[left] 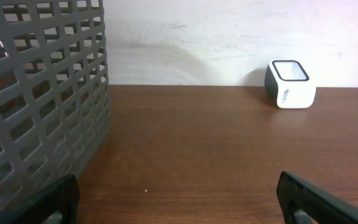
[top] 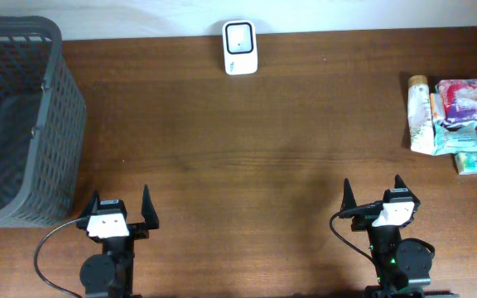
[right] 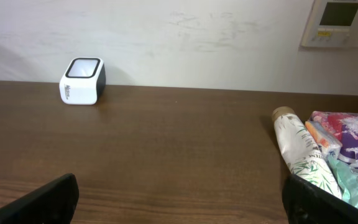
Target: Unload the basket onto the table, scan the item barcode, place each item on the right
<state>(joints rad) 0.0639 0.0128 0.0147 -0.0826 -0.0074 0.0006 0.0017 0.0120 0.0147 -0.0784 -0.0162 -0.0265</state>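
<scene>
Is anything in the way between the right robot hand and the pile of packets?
Nothing visible. Only bare table lies between the open right fingers and the pile of packets.

Grey basket (top: 56, 141) on table's (top: 238, 149) left side, ctrl panel (right: 340, 22) on wall (right: 166, 37).

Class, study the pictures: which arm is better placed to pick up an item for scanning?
Right. The packaged items lie on that side, ahead of the open right tool; the left tool sits beside the basket, far from them.
</scene>
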